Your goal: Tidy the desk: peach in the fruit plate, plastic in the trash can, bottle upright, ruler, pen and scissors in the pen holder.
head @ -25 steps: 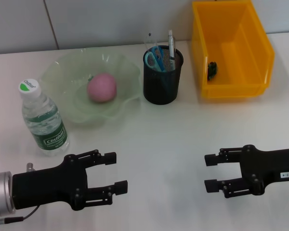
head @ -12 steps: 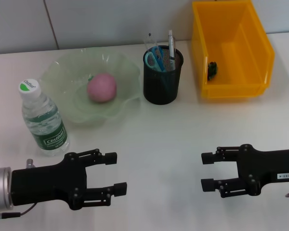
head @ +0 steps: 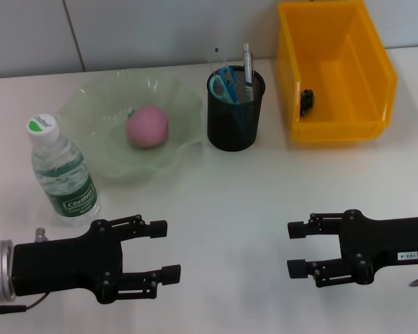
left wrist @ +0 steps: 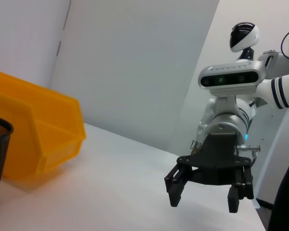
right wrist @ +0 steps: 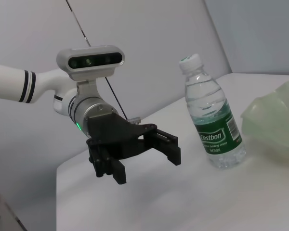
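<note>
The clear plastic water bottle (head: 63,169) — upright, slippery — is best gripped mid-body; left gripper (head: 161,251) and right gripper (head: 295,248) are spread, empty.

Left claw (head: 163,250) and right claw (head: 294,248), both spread wide.

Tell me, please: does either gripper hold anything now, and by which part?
Nothing is held. The left gripper and the right gripper are both open and empty, low over the near table.
</note>
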Robot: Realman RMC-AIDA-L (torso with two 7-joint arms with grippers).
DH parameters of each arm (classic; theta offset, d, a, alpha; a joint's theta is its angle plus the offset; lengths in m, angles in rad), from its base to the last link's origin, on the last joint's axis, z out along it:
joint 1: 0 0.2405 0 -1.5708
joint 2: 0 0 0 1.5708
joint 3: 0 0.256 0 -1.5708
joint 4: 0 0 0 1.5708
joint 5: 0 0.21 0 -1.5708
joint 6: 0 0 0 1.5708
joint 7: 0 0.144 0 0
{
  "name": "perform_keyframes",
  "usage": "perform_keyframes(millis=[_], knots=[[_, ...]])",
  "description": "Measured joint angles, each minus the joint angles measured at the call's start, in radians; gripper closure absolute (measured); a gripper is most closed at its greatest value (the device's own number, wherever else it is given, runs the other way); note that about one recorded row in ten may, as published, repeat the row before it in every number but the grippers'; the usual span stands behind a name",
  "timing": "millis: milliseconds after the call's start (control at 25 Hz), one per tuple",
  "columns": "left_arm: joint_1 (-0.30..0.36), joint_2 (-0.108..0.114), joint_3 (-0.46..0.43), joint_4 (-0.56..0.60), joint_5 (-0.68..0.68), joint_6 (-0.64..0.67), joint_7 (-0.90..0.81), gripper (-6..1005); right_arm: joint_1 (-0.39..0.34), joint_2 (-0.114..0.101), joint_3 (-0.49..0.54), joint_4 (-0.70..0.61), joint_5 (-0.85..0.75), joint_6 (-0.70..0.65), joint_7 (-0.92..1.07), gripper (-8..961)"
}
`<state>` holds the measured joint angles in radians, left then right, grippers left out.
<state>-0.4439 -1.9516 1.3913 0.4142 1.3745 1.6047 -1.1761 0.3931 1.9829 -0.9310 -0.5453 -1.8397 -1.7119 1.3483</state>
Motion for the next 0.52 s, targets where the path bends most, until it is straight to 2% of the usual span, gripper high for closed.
perform_keyframes(millis=[520], knots=[[0.000, -0.007, -0.005, -0.005, 0.000, 0.001, -0.004, 189, 0.003, 0.001, 0.013, -0.007, 0.007, -0.015, 0.003, 187]])
